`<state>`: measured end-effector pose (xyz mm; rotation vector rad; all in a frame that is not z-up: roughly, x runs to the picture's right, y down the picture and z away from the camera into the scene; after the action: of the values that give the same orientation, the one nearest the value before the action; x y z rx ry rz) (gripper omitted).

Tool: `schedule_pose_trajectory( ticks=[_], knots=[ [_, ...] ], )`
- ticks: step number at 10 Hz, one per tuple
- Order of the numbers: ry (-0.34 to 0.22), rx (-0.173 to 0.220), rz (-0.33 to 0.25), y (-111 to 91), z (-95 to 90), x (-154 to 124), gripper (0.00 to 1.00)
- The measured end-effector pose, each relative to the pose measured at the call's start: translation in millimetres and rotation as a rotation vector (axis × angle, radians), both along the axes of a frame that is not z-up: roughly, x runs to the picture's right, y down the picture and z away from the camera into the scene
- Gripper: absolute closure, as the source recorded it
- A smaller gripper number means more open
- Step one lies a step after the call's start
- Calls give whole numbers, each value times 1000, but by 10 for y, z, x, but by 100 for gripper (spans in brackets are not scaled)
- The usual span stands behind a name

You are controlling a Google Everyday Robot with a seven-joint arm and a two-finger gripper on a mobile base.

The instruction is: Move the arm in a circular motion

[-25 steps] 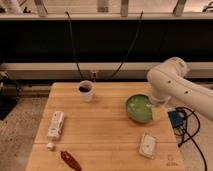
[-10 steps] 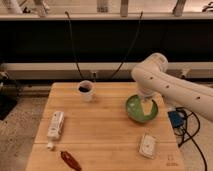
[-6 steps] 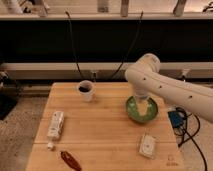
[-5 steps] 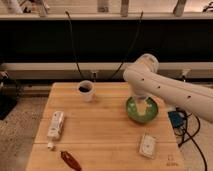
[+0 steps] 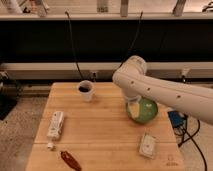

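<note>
The arm [image 5: 165, 92] is large, glossy and white. It reaches in from the right edge across the wooden table [image 5: 102, 132]. Its bulbous joint [image 5: 131, 75] hangs above the table's back right part. A short segment drops from that joint. The gripper [image 5: 134, 106] is at its lower end, well above the left rim of the green bowl [image 5: 146, 112]. The arm's own body hides much of it.
A white cup of dark liquid [image 5: 86, 90] stands at the back of the table. A white packet [image 5: 55, 125] and a small white piece [image 5: 50, 146] lie at left, a red-brown item [image 5: 70, 160] at the front, another white packet [image 5: 147, 145] front right. A blue object [image 5: 176, 120] sits off the right edge. Black cables [image 5: 72, 45] hang behind.
The arm's big joint has swung steadily left, from beyond the bowl's right side to above its left side. The table items have not moved.
</note>
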<state>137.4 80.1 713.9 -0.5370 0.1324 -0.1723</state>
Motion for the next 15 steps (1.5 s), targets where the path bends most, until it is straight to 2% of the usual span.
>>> schedule_pose_trajectory(
  ticks=[5,15],
  knots=[
    [-4,-12,9,37,21,131,20],
    [-26,-30,4,90,62,106,20]
  ],
)
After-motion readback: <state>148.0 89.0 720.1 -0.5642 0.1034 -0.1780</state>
